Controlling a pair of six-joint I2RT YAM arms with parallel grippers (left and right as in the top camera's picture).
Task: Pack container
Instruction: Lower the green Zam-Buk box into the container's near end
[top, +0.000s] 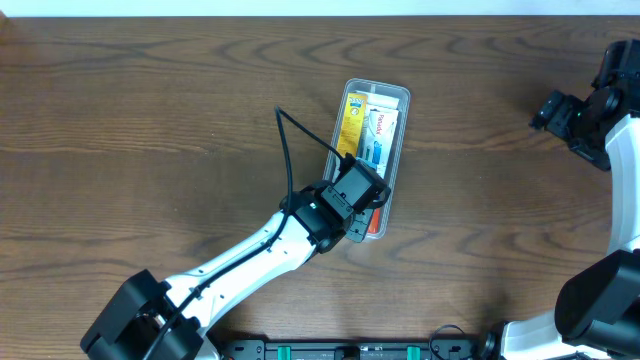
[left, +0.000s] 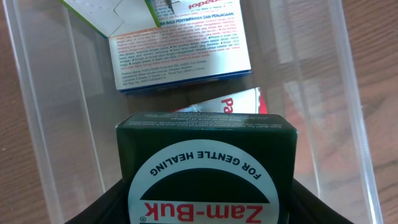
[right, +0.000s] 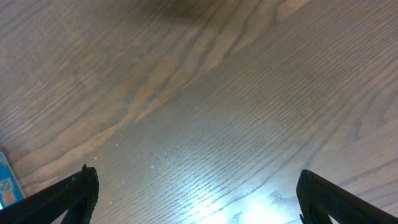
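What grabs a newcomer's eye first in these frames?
The left gripper grips a dark green Zam-Buk box at the near end of the clear container, mid-table, which already holds other boxes. The right gripper hangs open over the wood table at the far right.

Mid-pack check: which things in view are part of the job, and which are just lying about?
Job: container; Zam-Buk box, held over it by the left gripper; yellow box and white box inside.
Lying about: blue item at the right wrist view's edge, too cropped to identify; right gripper, open over the table.
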